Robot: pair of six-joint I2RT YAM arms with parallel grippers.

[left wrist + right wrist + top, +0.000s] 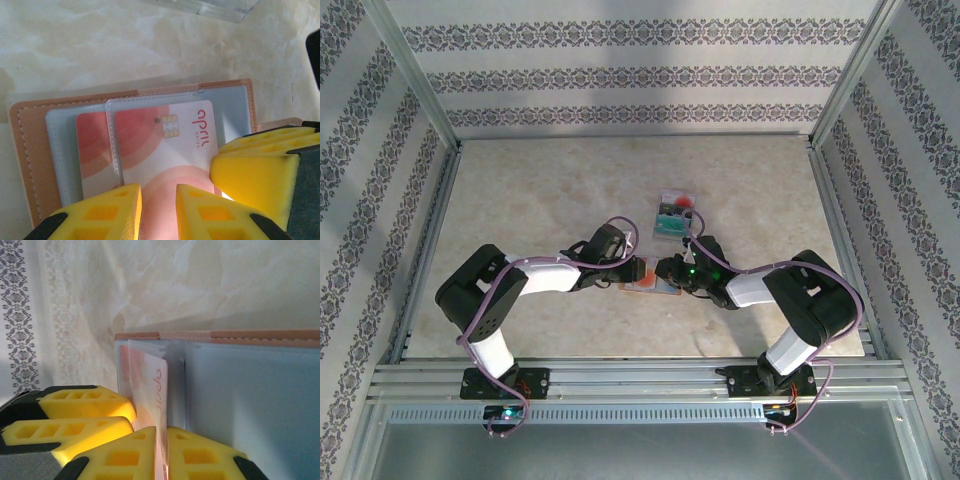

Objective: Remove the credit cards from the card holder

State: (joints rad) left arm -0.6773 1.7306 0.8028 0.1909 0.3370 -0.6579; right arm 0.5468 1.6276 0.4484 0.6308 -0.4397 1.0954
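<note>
Right wrist view has the right gripper (161, 440) at the bottom of the picture. Its yellow jaws stand only a sliver apart, with the edge of a pink-and-white card (149, 385) between them, not yet gripped. In the left wrist view, one yellow finger of that gripper lies over the card's lower right corner. The left gripper (157, 196) sits just beside it, jaws a narrow gap apart, and the card's face shows through the gap. Its tips rest over the near edge of the card and the holder (30, 150), bearing on them from above and clasping nothing. The card carries a chip and the word "april" and lies in a clear sleeve (114, 125); how far it has come out of the sleeve I cannot tell. A second card (92, 150), red and pink, sits just behind it to the left, tucked into the grey-blue pockets (60, 150). The holder lies open and flat on the pale marbled table (100, 45), with its brown stitched border showing around the pockets. In the top view both grippers meet over the holder near the middle of the table. A small clear plastic case, with teal and red things in it, lies just beyond the holder on the far side, apart from it.
</note>
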